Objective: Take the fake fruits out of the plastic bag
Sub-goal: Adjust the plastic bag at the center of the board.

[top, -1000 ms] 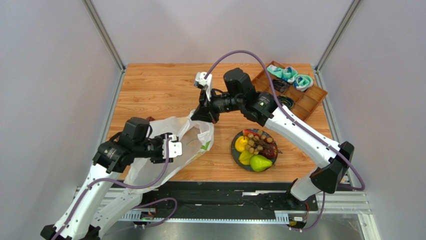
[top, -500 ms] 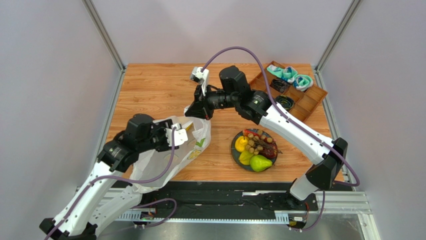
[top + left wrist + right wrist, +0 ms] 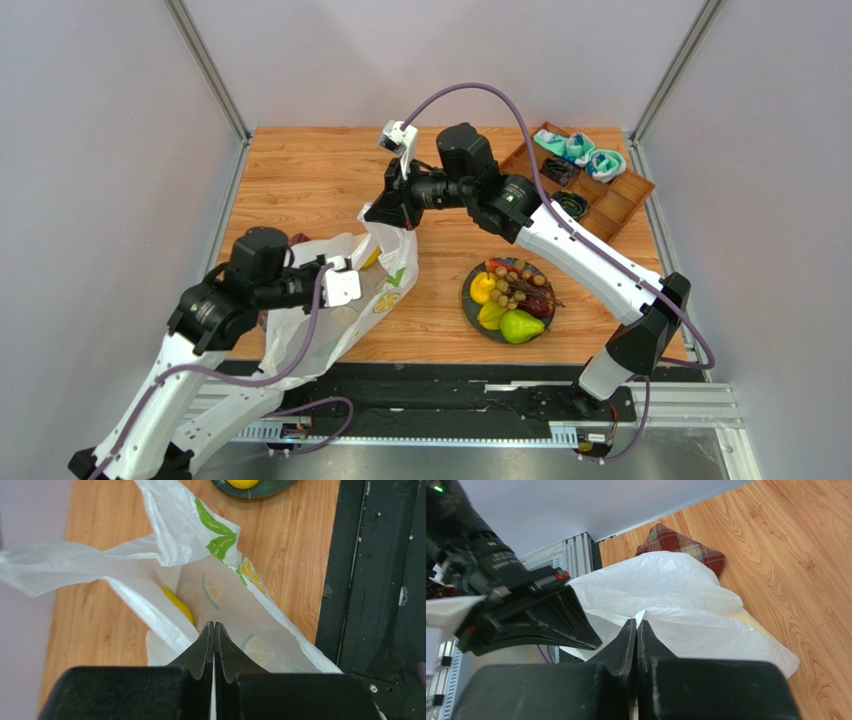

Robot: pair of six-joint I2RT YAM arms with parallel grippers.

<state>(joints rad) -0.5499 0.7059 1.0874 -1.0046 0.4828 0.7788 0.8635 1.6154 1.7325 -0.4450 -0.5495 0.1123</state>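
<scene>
Pinching seen on both sides. Left wrist view: left gripper (image 3: 214,630) has its fingers pressed together on a fold of the bag (image 3: 225,600) wall. 1 yellow fruit (image 3: 178,607) lies inside the bag, just beyond the tips.

The right wrist view does not show that fruit. It shows the right gripper (image 3: 636,625) with fingers pressed together on the bag's upper rim, and a plaid cloth (image 3: 681,545) partly hidden behind the bag.

The top view shows the bag stretched between the 2 grippers at the table's (image 3: 300,170) near-left part. A plate (image 3: 468,290) to the right, apart from the bag, carries a pear (image 3: 520,326), grapes (image 3: 515,285) and other fruits. Tray (image 3: 625,205) with socks (image 3: 580,150) sits at the far right corner.
</scene>
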